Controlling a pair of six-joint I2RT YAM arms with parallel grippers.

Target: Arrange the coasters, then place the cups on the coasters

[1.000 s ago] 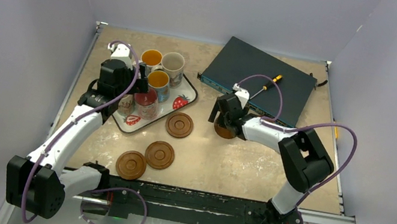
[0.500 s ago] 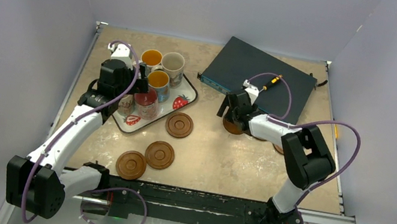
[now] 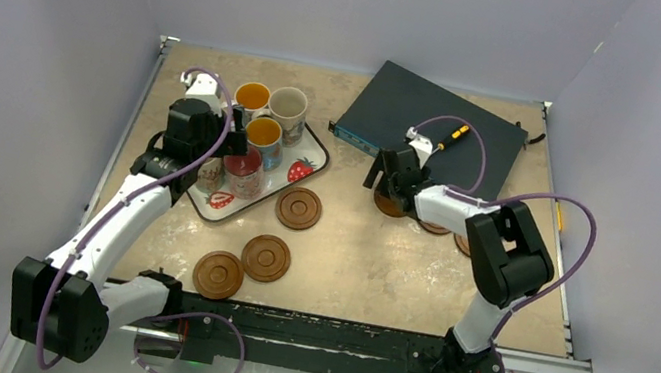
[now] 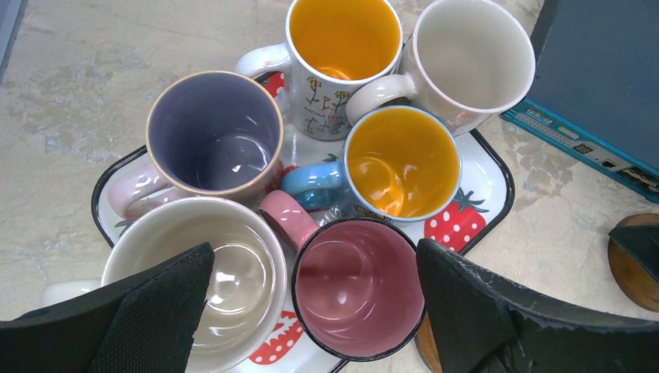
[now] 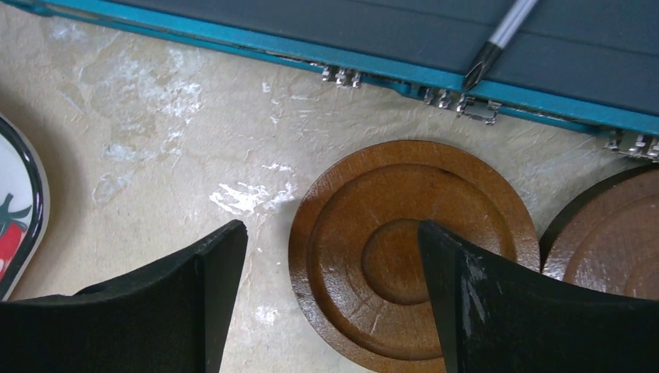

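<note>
two round, ring-grooved dark wooden coasters (image 3: 218,274) lie just beside each other by the table's (image 3: 364,263) near edge. a third coaster (image 3: 299,209) sits farther in, beside the white strawberry tray (image 3: 301,169). on the tray six glossy ceramic cups (image 4: 400,162) crowd together. the left gripper (image 4: 315,252) hangs wide open above the pink cup (image 4: 359,291), holding nothing. the right gripper (image 5: 332,233) gapes empty over a fourth coaster (image 5: 404,256) next to a fifth coaster (image 5: 614,233), before the dark box (image 5: 544,47). since a second ago that gripper and the fourth coaster have shifted farther right; the left arm has stayed.

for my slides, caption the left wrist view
Open left pincer hovers over six mugs clustered on a strawberry-print tray.
</note>
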